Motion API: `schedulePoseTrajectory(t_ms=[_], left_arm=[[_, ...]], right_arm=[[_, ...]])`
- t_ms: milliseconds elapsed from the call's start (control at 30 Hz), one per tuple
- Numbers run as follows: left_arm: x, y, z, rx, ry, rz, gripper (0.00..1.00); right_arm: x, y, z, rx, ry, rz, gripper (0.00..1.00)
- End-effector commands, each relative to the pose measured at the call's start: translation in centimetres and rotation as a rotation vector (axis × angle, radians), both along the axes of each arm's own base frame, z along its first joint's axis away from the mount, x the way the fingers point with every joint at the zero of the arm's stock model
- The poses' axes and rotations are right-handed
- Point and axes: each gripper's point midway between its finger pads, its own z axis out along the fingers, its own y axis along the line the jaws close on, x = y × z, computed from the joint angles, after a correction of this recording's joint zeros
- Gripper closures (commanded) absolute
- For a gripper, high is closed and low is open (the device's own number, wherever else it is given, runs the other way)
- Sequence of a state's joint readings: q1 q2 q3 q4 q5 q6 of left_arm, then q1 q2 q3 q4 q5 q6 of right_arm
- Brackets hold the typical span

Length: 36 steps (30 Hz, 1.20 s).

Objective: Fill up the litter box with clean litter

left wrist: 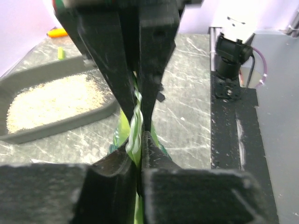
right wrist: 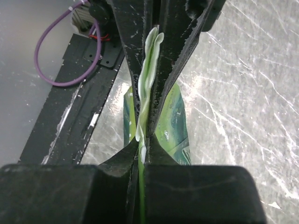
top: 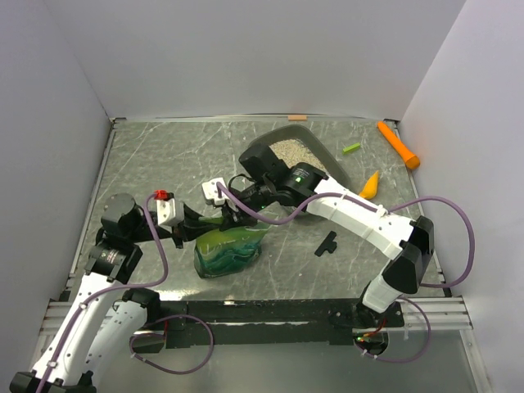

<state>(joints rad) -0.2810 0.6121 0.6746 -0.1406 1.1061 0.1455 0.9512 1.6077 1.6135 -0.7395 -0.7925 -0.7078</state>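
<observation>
Nearest the robot, a crinkled green bag [top: 229,250] sits on the table [top: 164,155]. Its top seam is pinched by both grippers: the left gripper [left wrist: 136,126] and the right gripper [right wrist: 145,112] are clamped close together, each with jaws narrowed onto the folded film. Beyond the bag, to its far right, the litter box [top: 323,151] is set askew, with some clean litter [top: 288,149] inside. The box is judged nearer the right gripper, so the bag would likely be tipped away towards it.
</observation>
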Motion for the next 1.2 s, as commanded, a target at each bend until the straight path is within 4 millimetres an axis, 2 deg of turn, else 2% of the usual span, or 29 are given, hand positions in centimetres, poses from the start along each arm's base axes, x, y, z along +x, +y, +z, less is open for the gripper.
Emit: schedulePoseTrajectory(t_ms=[0,100,167,233,300,333,367,467,500,533,733,867,1033,1167], left_arm=[[1.1,0.4,4.3,-0.067,-0.149,0.087,0.84],[2.9,1.5,6.4,-0.093,-0.154,0.239,0.7],[4.0,3.1,7.8,-0.109,-0.159,0.386,0.67],[5.2,4.9,8.1,-0.137,-0.135,0.534,0.63],[4.8,6.4,9.0,-0.19,-0.144,0.628,0.61],[5.3,7.3,8.5,-0.199,-0.14,0.688,0.6],[5.0,8.8,9.1,-0.261,-0.132,0.773,0.59],[4.5,11.1,8.7,-0.334,-0.169,0.886,0.59],[4.8,11.3,7.6,-0.334,-0.159,0.902,0.57],[4.1,11.6,7.8,-0.363,-0.181,0.903,0.57],[4.4,11.5,6.6,-0.354,-0.168,0.904,0.56],[4.8,11.0,6.1,-0.318,-0.147,0.891,0.57],[4.5,10.9,6.1,-0.319,-0.153,0.88,0.57],[4.4,10.9,5.7,-0.315,-0.148,0.874,0.57]], right_arm=[[0.3,0.4,0.6,0.015,-0.029,-0.004,1.0],[1.1,0.9,1.7,0.044,-0.045,-0.042,1.0],[2.4,1.7,2.4,0.068,-0.075,-0.098,1.0],[3.7,2.5,3.5,0.098,-0.084,-0.167,1.0],[4.9,3.0,4.3,0.115,-0.087,-0.234,1.0],[5.3,3.2,4.5,0.123,-0.088,-0.256,1.0],[5.9,3.6,5.4,0.157,-0.105,-0.28,1.0],[6.4,4.2,7.4,0.221,-0.102,-0.325,1.0],[6.6,4.3,8.3,0.238,-0.106,-0.347,1.0],[6.7,4.4,8.8,0.249,-0.111,-0.359,1.0],[7.4,4.8,12.0,0.305,-0.159,-0.444,1.0],[7.7,4.9,13.0,0.33,-0.164,-0.483,1.0],[7.7,5.8,11.6,0.3,-0.141,-0.497,1.0],[7.5,6.6,9.5,0.276,-0.092,-0.491,1.0]])
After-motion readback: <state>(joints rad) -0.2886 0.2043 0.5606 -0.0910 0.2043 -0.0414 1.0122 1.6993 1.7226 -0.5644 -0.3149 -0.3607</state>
